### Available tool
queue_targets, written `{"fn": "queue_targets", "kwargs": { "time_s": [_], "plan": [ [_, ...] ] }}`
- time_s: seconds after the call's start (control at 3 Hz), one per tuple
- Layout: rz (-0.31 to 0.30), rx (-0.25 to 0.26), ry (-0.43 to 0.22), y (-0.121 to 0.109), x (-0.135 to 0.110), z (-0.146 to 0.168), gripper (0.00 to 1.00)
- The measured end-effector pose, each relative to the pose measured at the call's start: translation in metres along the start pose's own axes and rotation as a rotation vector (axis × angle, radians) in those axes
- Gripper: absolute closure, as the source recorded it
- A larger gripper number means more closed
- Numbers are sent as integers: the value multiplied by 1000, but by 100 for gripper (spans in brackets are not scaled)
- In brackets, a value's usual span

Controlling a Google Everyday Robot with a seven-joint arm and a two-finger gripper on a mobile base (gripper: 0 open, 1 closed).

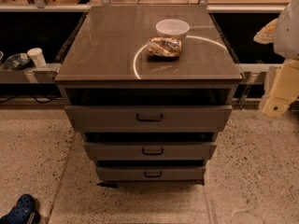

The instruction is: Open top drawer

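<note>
Blue shoe [18, 210] pokes in at the near floor corner, well apart from our gripper [276, 101]. It hangs off the cabinet's far-side edge, touching nothing, and it is spread fully open. Across from it, below its level, sits the top drawer [107, 118], seemingly a little out, its small handle [149, 117] ungrasped. We judge two risks: catching the look-alike middle drawer [112, 150], or a jerk shaking the plastic cup [173, 28] and snack packet [164, 47] on the glossy top [103, 45]. Below lies speckled floor [261, 171], with cluttered shelves [28, 73] beyond.
</note>
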State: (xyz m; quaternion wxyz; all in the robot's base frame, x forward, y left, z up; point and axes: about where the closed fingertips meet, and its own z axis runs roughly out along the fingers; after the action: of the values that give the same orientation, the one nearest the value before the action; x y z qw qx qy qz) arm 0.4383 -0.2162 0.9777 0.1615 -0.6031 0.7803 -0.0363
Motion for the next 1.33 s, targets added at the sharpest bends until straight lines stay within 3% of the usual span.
{"fn": "queue_targets", "kwargs": {
  "time_s": [0.33,0.67,1.0,1.33],
  "plan": [
    [-1,4,0,0,0,0,0],
    [-23,23,35,0,8,23,0],
    [-102,32,71,10,30,73,0],
    [-177,36,82,18,38,94,0]
  ]
}}
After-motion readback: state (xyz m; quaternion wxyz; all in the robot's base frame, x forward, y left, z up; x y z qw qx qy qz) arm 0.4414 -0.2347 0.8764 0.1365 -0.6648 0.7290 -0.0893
